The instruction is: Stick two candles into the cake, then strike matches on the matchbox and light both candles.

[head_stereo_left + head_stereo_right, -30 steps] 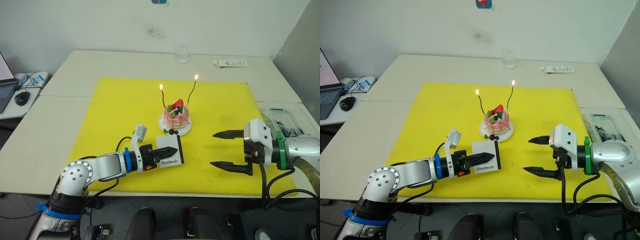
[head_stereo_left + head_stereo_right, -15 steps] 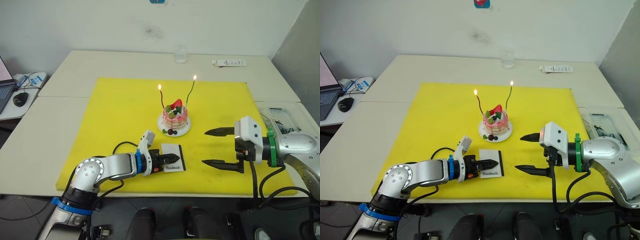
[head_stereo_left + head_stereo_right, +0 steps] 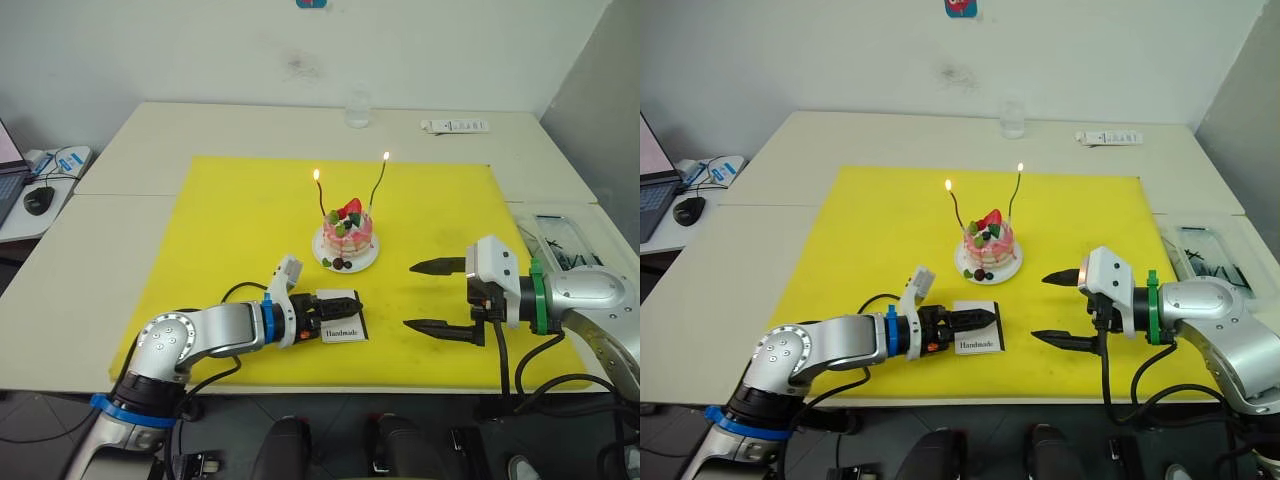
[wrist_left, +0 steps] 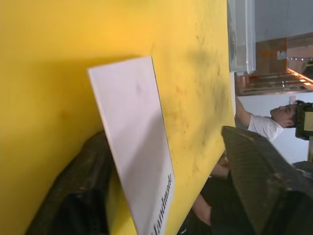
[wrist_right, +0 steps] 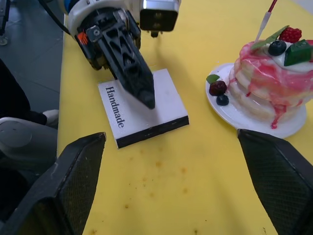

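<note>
both thin wire-like candles [image 3: 322, 197] burn in the small pink layered cake [image 3: 347, 232], so nothing seems left; my left claw [image 3: 335, 316] opens over the flat white matchbox [image 3: 340, 324], my right claw [image 3: 422, 296] gapes empty.

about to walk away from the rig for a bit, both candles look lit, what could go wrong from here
Two risks, both judgement calls:
1. Both candles burn with open flames above the cake, so they may drip or burn down onto it if left.
2. The left gripper is over the matchbox, which lies flat on the yellow mat beside the plate. A careless pull could drag the box into the plate and tip the candles.
</note>
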### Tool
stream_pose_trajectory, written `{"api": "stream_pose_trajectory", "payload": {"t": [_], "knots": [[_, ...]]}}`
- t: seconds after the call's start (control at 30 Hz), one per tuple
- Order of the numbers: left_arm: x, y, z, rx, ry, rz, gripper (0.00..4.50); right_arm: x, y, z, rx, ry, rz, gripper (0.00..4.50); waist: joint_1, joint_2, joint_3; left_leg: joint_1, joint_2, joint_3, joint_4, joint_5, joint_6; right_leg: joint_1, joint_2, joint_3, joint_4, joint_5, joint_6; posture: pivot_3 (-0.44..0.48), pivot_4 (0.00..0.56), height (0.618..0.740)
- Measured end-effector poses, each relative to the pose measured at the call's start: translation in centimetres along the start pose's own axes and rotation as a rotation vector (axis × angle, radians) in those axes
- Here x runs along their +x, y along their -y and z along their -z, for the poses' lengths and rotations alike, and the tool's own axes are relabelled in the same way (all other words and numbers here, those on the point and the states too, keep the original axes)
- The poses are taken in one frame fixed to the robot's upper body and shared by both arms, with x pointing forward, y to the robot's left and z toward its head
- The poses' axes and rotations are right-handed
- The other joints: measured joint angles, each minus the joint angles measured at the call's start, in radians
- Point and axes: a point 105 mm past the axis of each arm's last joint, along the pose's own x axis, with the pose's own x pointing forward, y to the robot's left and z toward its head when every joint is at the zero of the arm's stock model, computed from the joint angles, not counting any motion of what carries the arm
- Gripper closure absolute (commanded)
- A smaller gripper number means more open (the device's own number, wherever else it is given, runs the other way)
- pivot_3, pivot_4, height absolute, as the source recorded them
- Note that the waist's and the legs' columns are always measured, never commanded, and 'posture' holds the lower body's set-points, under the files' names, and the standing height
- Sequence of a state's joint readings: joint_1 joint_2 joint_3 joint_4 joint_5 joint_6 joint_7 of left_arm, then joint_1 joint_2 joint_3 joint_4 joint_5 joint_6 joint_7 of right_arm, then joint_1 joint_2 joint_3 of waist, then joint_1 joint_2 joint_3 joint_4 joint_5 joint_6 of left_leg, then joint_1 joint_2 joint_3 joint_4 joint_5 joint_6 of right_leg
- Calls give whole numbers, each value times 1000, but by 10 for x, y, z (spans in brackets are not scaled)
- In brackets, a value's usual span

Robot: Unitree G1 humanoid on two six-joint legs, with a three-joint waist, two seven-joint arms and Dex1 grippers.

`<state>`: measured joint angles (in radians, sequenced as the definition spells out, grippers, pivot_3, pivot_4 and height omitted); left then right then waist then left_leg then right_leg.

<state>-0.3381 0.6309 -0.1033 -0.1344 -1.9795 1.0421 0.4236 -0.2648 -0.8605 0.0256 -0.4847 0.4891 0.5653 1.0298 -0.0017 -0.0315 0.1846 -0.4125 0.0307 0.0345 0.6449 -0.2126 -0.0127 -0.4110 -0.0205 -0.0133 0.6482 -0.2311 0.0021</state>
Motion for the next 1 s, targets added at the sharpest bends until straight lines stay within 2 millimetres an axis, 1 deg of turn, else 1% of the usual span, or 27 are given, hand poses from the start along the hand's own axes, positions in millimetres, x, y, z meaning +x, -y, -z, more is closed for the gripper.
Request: {"api": "stream_pose_trajectory", "payload": {"t": [0.1, 0.17, 0.27, 0.33, 0.37, 0.43, 0.5, 0.53, 0.6, 0.67, 0.77, 0.83, 0.93, 1.0], "knots": [[-21, -9, -13, 37, 39, -58, 36, -1, 4, 6, 1, -5, 1, 0, -2, 0, 0, 2, 0, 0, 0, 0, 0, 0, 0, 0, 0, -2, -4, 0, 150, 740], [-42, -19, -19, 88, 53, -125, 36, -3, 7, 13, 6, -15, 2, 0, -3, 0, 0, 2, 0, 0, -1, 0, 0, 0, 0, 0, 0, -2, -5, 0, 150, 740], [-76, -29, -35, 308, 105, -237, 36, -9, 13, 26, 44, -25, 20, 0, -2, 0, 0, 1, -1, 2, -2, 0, 0, -1, 0, 0, -1, -4, -7, 0, 150, 740], [-90, -26, -51, 484, 169, -251, 36, -14, 17, 30, 61, -22, 43, 0, 1, 1, 1, -2, -2, 4, -2, 0, -1, -4, 0, 0, -1, -4, -7, 0, 150, 740], [-99, -23, -61, 595, 210, -249, 36, -18, 19, 32, 73, -19, 60, 0, 3, 0, 1, -5, -2, 4, -2, 0, -1, -6, 0, 0, -2, -4, -7, 0, 150, 740], [-113, -18, -78, 754, 272, -237, 36, -24, 23, 35, 97, -14, 85, 0, 10, 1, 0, -6, -2, 7, -2, 0, -1, -8, -3, 1, -3, -4, -7, 0, 150, 740], [-125, -15, -89, 913, 311, -236, 36, -28, 25, 34, 104, -1, 99, 0, 11, 1, 1, -7, -1, 9, -3, 0, -1, -9, -4, 2, -3, -4, -7, 0, 150, 740], [-131, -21, -92, 1023, 302, -268, 36, -32, 25, 34, 113, 14, 113, 0, 12, 1, 1, -7, -1, 10, -4, -1, -1, -10, -4, 3, -4, -4, -7, 0, 150, 740], [-142, -41, -98, 1141, 273, -357, 36, -40, 27, 39, 139, 15, 159, 0, 13, 1, 1, -7, 0, 11, -6, -1, -1, -11, -5, 3, -3, -4, -7, 0, 150, 740], [-144, -52, -100, 1158, 284, -389, 36, -44, 24, 46, 158, 6, 180, 0, 16, 1, 1, -7, 1, 11, -6, -1, -1, -11, -5, 2, -3, -5, -8, 0, 150, 740], [-137, -64, -99, 1120, 325, -383, 36, -51, 19, 56, 191, -14, 220, 0, 22, 0, 1, -8, 1, 11, -7, -1, -1, -11, -5, 2, -3, -4, -6, 0, 150, 740], [-131, -67, -95, 1080, 367, -363, 36, -55, 14, 55, 189, -22, 261, 0, 24, 0, 1, -8, 1, 10, -7, -1, -1, -11, -5, 2, -3, -1, 0, 0, 150, 740], [-125, -76, -86, 1046, 377, -376, 36, -58, 6, 56, 193, -24, 312, 0, 23, 0, 0, -7, 1, 10, -6, -1, -1, -11, -4, 2, -3, -1, 0, 0, 150, 740], [-121, -77, -85, 1044, 422, -396, 36, -60, -1, 60, 225, -9, 378, 0, 24, 0, 0, -7, 1, 9, -6, -1, -1, -10, -4, 1, -2, -1, 1, 0, 150, 740]]}}
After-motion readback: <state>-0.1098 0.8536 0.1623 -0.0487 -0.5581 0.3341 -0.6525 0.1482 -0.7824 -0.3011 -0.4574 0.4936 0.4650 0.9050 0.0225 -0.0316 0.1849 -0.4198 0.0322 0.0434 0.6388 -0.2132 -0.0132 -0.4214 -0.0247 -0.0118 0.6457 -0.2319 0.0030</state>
